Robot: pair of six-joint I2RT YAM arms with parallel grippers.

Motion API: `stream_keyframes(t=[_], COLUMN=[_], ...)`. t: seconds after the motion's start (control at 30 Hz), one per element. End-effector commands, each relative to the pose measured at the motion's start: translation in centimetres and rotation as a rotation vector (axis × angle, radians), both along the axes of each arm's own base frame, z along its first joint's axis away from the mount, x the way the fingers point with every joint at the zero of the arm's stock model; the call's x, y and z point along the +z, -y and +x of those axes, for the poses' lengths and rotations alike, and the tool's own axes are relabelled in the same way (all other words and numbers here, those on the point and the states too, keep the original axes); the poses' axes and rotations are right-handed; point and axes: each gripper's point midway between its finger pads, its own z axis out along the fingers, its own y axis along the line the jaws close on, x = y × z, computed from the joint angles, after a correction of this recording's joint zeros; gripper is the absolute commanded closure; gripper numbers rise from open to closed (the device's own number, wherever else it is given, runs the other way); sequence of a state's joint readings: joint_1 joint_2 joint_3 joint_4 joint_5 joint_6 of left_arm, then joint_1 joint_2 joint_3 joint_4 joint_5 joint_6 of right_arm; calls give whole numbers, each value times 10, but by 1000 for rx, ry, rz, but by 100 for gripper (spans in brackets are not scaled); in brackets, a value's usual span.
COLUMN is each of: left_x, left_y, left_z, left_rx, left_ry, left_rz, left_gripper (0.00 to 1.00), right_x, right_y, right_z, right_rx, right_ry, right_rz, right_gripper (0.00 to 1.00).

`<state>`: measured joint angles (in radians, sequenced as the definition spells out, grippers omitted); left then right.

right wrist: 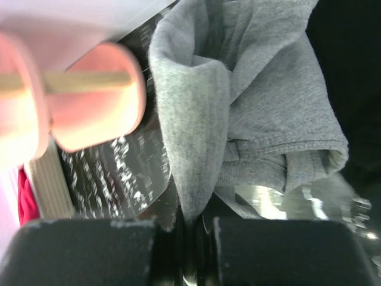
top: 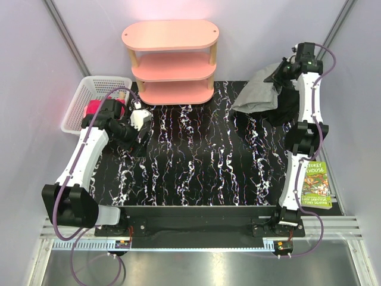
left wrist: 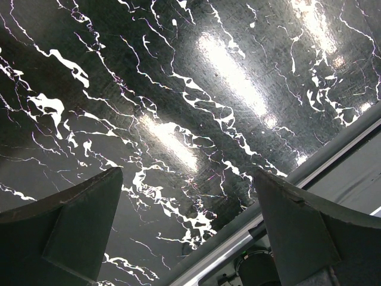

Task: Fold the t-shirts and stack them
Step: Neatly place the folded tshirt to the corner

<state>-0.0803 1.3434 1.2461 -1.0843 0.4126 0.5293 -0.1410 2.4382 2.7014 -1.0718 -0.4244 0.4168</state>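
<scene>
Over at the far right corner of the counter point(top: 196, 167), seen from above, the right end effector point(top: 280, 70) is raised with a grey t-shirt point(top: 255, 95) hanging from it in a loose bunch above the marbled surface. A black bundle of cloth point(top: 287, 110) lies just beside the grey one. At the far left, pink cloth point(top: 98, 111) sits in a white basket point(top: 83, 95), near a pink shelf point(top: 171, 59). The left end effector point(top: 140, 122) hovers near the basket, holding nothing. A book point(top: 317, 185) lies at the right edge.

Seen from the left wrist, both fingers point(left wrist: 77, 229) stand spread wide over bare counter, with a metal rail point(left wrist: 333, 149) running along its edge.

Seen from the right wrist, the jaws are pressed together on a fold of the grey t-shirt, which bunches up beyond them beside the shelf
</scene>
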Motion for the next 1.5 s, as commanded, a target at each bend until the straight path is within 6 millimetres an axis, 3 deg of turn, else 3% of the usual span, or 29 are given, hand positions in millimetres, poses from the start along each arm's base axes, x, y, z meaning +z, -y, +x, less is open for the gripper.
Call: stream_keyframes(t=[0.0, 0.17, 0.4, 0.43, 0.47, 0.5, 0.53, 0.57, 0.73, 0.83, 0.87, 0.97, 1.07, 1.1, 1.2, 1.33, 1.37, 1.43, 1.47], left_x=[14, 16, 17, 18, 17, 18, 18, 18, 18, 16, 16, 14, 14, 15, 17, 17, 16, 15, 14], left_y=[3, 4, 6, 7, 7, 7, 6, 7, 8, 8, 8, 7, 7, 6, 6, 5, 5, 2, 2], left_z=[3, 4, 6, 6, 6, 6, 6, 7, 7, 4, 3, 1, 0, -1, 0, -2, -2, -5, -5], left_rx=[-1, -2, 6, 7, 7, 7, 6, 6, 8, 5, 6, 5, 6, 7, 10, 16, 14, 18, 18], left_ry=[32, 28, 16, 17, 15, 18, 19, 19, 15, 8, 10, 7, 8, 11, 19, 20, 20, 23, 24], left_rz=[-28, -29, -45, -47, -47, -47, -46, -47, -52, -54, -55, -51, -48, -47, -47, -45, -42, -29, -26], left_gripper=[1, 1, 1, 1, 1, 1, 1, 1, 1, 1, 1, 1, 1, 1, 1, 1, 1, 1, 1], right_x=[34, 29, -10, -14, -19, -24, -27, -27, -11, 26, 44, 74, 86, 87, 74, 24, 0, -20, -44], right_y=[63, 107, 128, 131, 133, 139, 144, 147, 172, 185, 185, 178, 166, 153, 121, 105, 104, 99, 99], right_z=[-6, -7, -10, -11, -14, -20, -23, -27, -53, -64, -69, -71, -73, -68, -51, -31, -25, -20, -17], right_rx=[-146, -230, -288, -303, -315, -349, -369, -381, -505, -587, -597, -598, -583, -534, -418, -365, -354, -329, -328], right_ry=[61, 53, -42, -57, -78, -111, -127, -139, -179, -124, -88, -17, 9, 20, 24, -66, -109, -146, -189], right_rz=[-30, 16, 46, 33, 23, -6, -29, -52, -196, -268, -274, -255, -235, -184, -8, 120, 142, 178, 188], right_gripper=[100, 100, 97, 85, 52, 35, 5, 0, 0, 0, 0, 0, 0, 0, 0, 0, 0, 0, 0])
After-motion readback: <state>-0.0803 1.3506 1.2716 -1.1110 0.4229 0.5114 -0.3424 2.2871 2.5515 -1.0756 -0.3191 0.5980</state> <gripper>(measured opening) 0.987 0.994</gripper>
